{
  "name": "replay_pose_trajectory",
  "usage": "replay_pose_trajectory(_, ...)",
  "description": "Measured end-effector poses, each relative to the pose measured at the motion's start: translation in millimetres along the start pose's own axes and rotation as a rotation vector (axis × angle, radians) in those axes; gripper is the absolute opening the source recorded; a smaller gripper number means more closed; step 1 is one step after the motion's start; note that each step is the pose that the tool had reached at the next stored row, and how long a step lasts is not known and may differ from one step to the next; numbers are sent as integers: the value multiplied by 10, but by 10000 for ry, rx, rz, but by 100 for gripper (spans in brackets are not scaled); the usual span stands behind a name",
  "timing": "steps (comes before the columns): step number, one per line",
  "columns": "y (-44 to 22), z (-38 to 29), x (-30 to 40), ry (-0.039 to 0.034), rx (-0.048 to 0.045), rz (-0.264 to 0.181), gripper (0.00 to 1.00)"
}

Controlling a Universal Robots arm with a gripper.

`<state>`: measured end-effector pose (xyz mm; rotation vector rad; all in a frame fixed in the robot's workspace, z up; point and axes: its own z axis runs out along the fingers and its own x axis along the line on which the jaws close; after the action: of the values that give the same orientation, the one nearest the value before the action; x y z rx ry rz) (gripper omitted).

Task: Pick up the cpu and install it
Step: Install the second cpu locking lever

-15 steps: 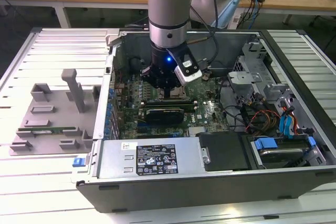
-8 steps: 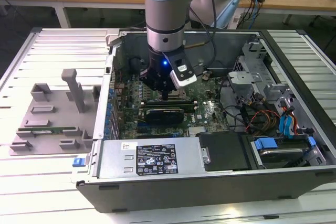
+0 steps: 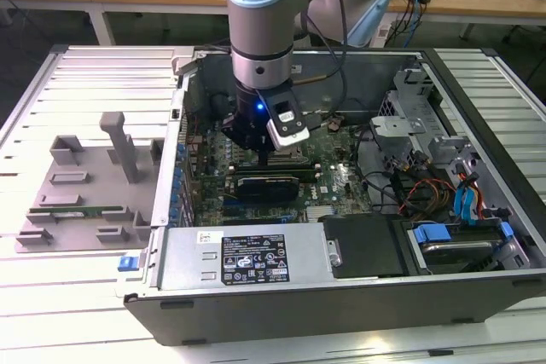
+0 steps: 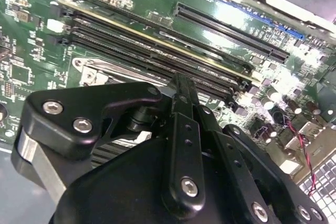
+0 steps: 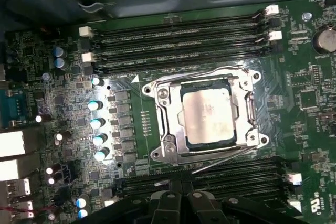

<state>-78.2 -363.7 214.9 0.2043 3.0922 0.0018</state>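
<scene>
The cpu, a square chip with a silvery top, lies flat inside the metal socket frame on the green motherboard. Nothing is touching it in the first wrist view. My gripper shows in that view a short way off the socket, over the memory slots beside it. Its black fingers are pressed together with nothing between them. In the second wrist view the gripper points down at the board with its fingers closed. In the exterior view the gripper hangs low inside the open computer case, over the middle of the board.
Rows of memory slots flank the socket on two sides, and capacitors stand nearby. The power supply and drive bay line the case's near wall, with cables on the exterior view's right. A grey fixture tray sits outside the case.
</scene>
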Motion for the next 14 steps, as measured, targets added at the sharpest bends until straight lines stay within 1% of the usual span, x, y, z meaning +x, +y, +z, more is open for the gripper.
replay_pose_trajectory(1, -3, 17, 17, 4, -18, 29, 11)
replay_pose_trajectory(2, -5, 29, 36, 10, -65, 50, 11)
replay_pose_trajectory(3, -7, 33, 50, 26, -175, 67, 11)
replay_pose_trajectory(4, -8, 36, 62, 46, -338, 94, 11)
replay_pose_trajectory(5, -9, 41, 68, 66, -479, 119, 11)
replay_pose_trajectory(6, -12, 49, 68, 77, -560, 137, 11)
replay_pose_trajectory(8, -24, 55, 66, 82, -611, 153, 11)
replay_pose_trajectory(10, -27, 55, 66, 85, -624, 155, 11)
replay_pose_trajectory(11, -30, 55, 66, 102, -739, 158, 11)
replay_pose_trajectory(12, -36, 57, 66, 125, -915, 165, 11)
replay_pose_trajectory(13, -48, 60, 64, 139, -1021, 170, 11)
replay_pose_trajectory(14, -74, 66, 61, 153, -1118, 174, 11)
